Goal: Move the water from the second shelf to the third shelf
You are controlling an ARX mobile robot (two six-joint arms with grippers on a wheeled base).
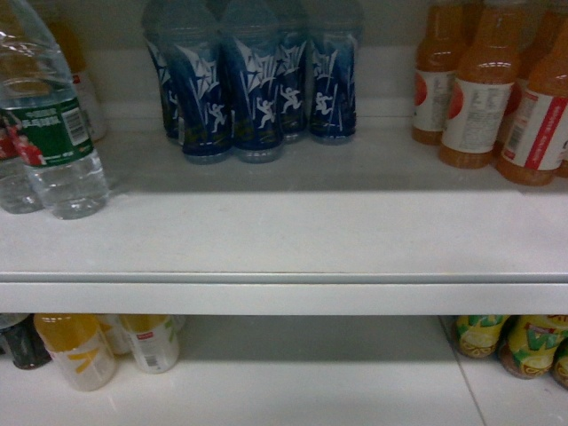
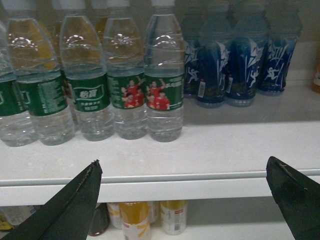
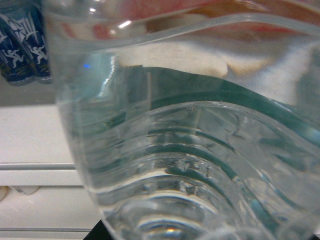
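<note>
On the upper white shelf [image 2: 200, 145], at its left part, stand the green-labelled water bottles [image 2: 163, 75] in a row, all upright, caps up, long axis vertical. The nearest one to the middle shows red-shirted athletes on its label and stands just beside the blue-labelled bottles [image 2: 235, 65] with white figures. In the head view only one green-labelled bottle [image 1: 49, 124] is well visible at the far left, the blue-labelled group [image 1: 257, 89] stands at the back in the middle, and orange drink bottles [image 1: 497, 89] are at the right.

The left pincer [image 2: 185, 200] hangs in front of the shelf edge, a little lower than the bottles, with its jaws wide apart and nothing between them. The athlete bottle lies ahead of it, up and slightly to the left of its centre line, so this arm is well placed for that row.

The right wrist camera is almost filled by a clear ribbed water bottle [image 3: 200, 150] with a green band, very close to the lens, its base toward the camera. I judge that the right pincer has hold of this bottle, but little of its fingers is visible, so I cannot tell this for sure. Behind the bottle one sees a white shelf edge [image 3: 30, 170] and blue-labelled bottles [image 3: 22, 50] at upper left. If it is held, the coming move is to carry it to the third shelf and set it upright.
</note>
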